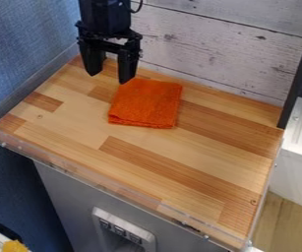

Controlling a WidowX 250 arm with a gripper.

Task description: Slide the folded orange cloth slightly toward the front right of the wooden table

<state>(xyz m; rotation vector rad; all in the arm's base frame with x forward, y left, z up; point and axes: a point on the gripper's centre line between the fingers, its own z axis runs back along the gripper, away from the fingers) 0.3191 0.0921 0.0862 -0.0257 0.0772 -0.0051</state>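
The black gripper (pixel 108 78) hangs over the back left part of the wooden table, its two fingers spread apart with nothing between them. Just right of and in front of it lies an orange cloth (pixel 146 104), folded into a rough square and flat on the wood. The right fingertip is close to the cloth's back left corner; whether they touch, I cannot tell.
The wooden table (pixel 160 157) has a clear raised edging along its front and sides. A whitewashed plank wall (pixel 212 49) stands behind it, with a dark upright post (pixel 299 74) at the back right corner. Blue fabric (pixel 21 54) rises at the left.
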